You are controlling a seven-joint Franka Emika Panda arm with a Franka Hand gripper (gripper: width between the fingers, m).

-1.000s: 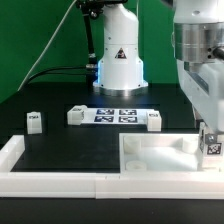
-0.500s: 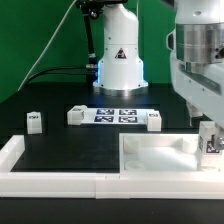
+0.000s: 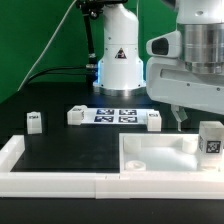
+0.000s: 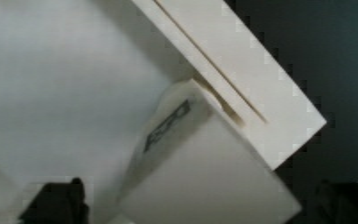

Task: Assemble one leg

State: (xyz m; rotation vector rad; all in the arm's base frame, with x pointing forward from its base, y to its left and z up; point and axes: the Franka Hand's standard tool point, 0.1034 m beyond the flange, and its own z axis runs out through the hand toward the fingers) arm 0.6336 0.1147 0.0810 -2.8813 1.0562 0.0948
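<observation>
A white leg [image 3: 211, 140] with a black-and-white tag stands upright in the near corner of the white tray-like tabletop [image 3: 160, 156], at the exterior view's right. My gripper [image 3: 179, 119] hangs just above it, a little toward the exterior view's left, and does not touch it. In the wrist view the leg [image 4: 197, 150] lies below, between the two dark fingers [image 4: 53, 202], which stand wide apart. The gripper [image 4: 202, 206] is open and holds nothing. Three more legs lie on the black table, at the exterior view's left [image 3: 34, 121], beside the marker board [image 3: 75, 115] and on its other side [image 3: 153, 120].
The marker board [image 3: 115, 115] lies flat in the middle of the table. The robot's white base [image 3: 118, 62] stands behind it. A low white wall [image 3: 55, 182] runs along the table's front and up its left side.
The gripper has let go of the leg. The leg stays standing in the tabletop's corner.
</observation>
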